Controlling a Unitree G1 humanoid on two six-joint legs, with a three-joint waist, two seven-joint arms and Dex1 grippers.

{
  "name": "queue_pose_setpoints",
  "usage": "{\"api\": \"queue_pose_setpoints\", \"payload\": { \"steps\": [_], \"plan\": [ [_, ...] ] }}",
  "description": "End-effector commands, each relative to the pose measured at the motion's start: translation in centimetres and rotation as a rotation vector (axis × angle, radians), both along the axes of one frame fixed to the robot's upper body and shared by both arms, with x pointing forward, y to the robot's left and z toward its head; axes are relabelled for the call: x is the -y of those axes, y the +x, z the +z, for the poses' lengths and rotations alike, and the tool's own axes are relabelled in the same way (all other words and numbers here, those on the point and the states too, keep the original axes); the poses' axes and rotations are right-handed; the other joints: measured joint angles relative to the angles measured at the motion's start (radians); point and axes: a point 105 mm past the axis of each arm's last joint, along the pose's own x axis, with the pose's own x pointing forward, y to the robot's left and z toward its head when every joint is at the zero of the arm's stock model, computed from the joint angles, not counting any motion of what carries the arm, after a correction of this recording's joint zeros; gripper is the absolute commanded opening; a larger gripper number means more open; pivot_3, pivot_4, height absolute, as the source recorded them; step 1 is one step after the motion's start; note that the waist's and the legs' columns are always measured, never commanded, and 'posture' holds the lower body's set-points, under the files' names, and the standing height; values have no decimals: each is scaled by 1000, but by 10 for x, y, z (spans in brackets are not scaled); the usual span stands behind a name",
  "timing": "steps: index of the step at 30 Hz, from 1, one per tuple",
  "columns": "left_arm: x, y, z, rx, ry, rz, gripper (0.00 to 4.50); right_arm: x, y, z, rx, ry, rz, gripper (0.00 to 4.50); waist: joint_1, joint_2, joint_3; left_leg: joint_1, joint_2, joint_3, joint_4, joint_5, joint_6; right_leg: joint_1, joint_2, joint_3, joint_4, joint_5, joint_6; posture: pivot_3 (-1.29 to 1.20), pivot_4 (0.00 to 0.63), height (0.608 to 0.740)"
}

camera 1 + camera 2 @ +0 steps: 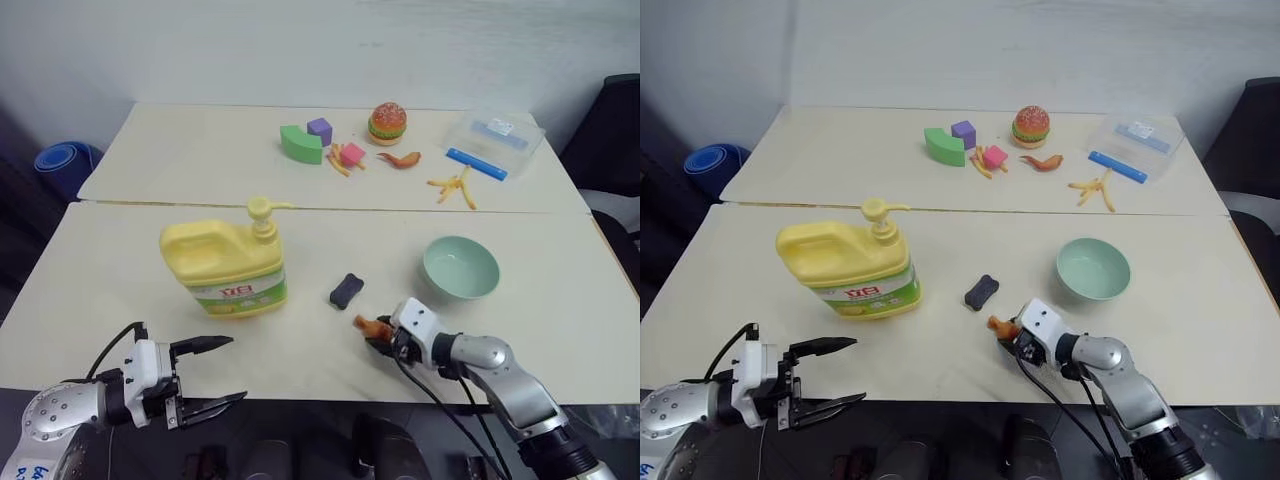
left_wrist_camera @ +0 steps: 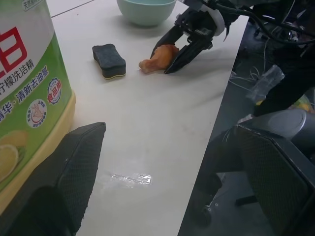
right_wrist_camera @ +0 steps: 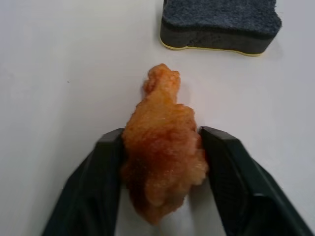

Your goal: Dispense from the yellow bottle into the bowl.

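The right pincer [image 3: 162, 147] is clenched on a fried chicken drumstick toy [image 3: 162, 167], its two black fingers [image 3: 106, 172] pressing the piece from either side while it lies on the pale table [image 1: 120, 300]. Just ahead of that pincer's tips sits a dark sponge with a yellow underside [image 3: 219, 24], close to the drumstick but apart from it. The bowl [image 1: 460, 266], pale mint green, stands near this pincer, farther in on the table and a little to its right. The left pincer [image 1: 205, 378] hangs released at the table's near edge, its jaws spread wide with nothing between them. The yellow bottle [image 1: 228, 265] stands upright just beyond the left pincer, so close that its green-and-white label with red lettering looms beside one finger in the left wrist view; its pump nozzle points toward the bowl's side. On the far table, well apart from both pincers, lie a toy burger [image 1: 387, 123], green, purple and pink blocks [image 1: 301, 143], toy fries [image 1: 452, 186] and a clear plastic box [image 1: 494, 138].
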Motion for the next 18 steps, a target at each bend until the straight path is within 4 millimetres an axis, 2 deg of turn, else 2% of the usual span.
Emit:
{"api": "queue_pose_setpoints", "payload": {
  "steps": [1, 5, 7, 9, 11, 13, 16, 18],
  "plan": [
    [6, 3, 3, 33, -4, -30, 4500, 5, -9, 14, 30, 54, 24, 1774, 4, 0, 0, 0, 0, 0, 0, 0, 0, 0, 0, 0, 0, 0, 0, 0, 150, 740],
    [15, 8, 6, 46, -30, -61, 4500, 40, -14, 59, 200, 201, -59, 1774, 5, 2, 1, -1, 0, 0, 0, 0, 1, 0, 0, 0, -1, 0, 1, 0, 150, 740],
    [19, 8, 8, 47, -47, -79, 4500, 69, -24, 73, 228, 254, -124, 1774, 4, 3, 2, -1, 0, 0, 0, 0, 1, 1, 0, 0, 0, 1, 2, 0, 150, 740],
    [24, 10, 13, 44, -81, -94, 4500, 106, -35, 70, 205, 190, -202, 1774, 4, 3, 2, -1, 0, 0, 0, 0, 2, 3, 1, 0, -1, 1, 2, 0, 150, 740],
    [30, 12, 18, 38, -115, -107, 4500, 138, -44, 57, 155, 94, -272, 1774, 5, 3, 2, 0, 1, 0, 0, -1, 2, 8, 2, 0, -4, 1, 2, 0, 150, 740],
    [36, 14, 21, 21, -143, -123, 4500, 171, -45, 39, 77, 28, -401, 1774, 3, 2, 2, 0, 1, 0, 0, -2, 2, 8, 2, 0, -6, 1, 2, 0, 150, 740],
    [44, 14, 22, -8, -164, -157, 4500, 203, -38, 22, 98, -68, -481, 1774, -3, 3, 3, 1, 1, 2, 0, -1, 2, 8, 1, 2, -4, 1, 1, 0, 150, 740],
    [46, 15, 25, -9, -176, -161, 4500, 216, -28, 20, 126, -49, -543, 2490, -10, 5, 4, 3, 1, 4, 0, -1, 1, 7, 2, 3, -2, 1, 0, 0, 150, 740]
  ]
}}
